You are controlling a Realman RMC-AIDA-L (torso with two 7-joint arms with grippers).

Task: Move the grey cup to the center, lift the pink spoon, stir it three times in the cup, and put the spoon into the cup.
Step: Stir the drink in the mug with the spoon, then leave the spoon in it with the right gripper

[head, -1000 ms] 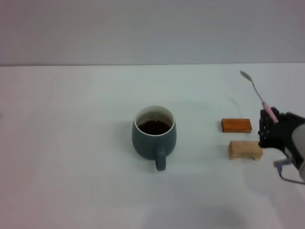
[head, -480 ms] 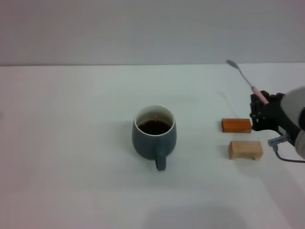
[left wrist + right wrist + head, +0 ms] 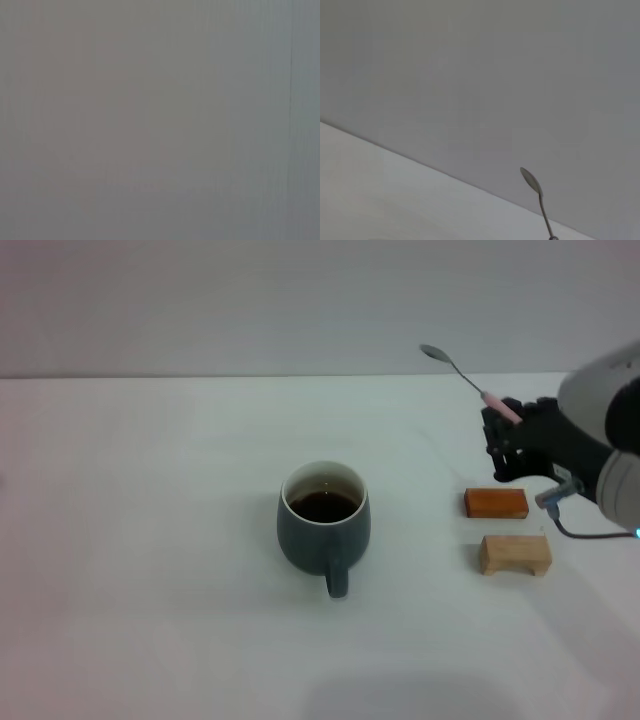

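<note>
- Holding the spoon [image 3: 466, 378] in the air, your right gripper [image 3: 503, 443] is clenched on its pink handle, off to the right of the table [image 3: 150, 590] and above the far side of the two blocks.
- You can see the spoon slanting up and away from the gripper, toward the left, with its metal bowl at the top, level with the table's far edge against the grey wall [image 3: 250, 300].
- In the right wrist view you get only the spoon's bowl and stem [image 3: 538, 200] against the wall, with the table edge running below; the gripper's own fingers don't show there.
- Your cup [image 3: 323, 523] sits upright near the middle of the table, handle pointing toward you, dark liquid inside, well apart from the spoon and gripper.
- To the cup's right you have an orange block [image 3: 495, 503] and, just nearer you, a tan block [image 3: 514, 554]; they lie close together without touching, and the gripper hangs over the far end of the orange one.
- You won't find your left gripper in any view; the left wrist view shows only a flat grey surface, so its state is unknown.
</note>
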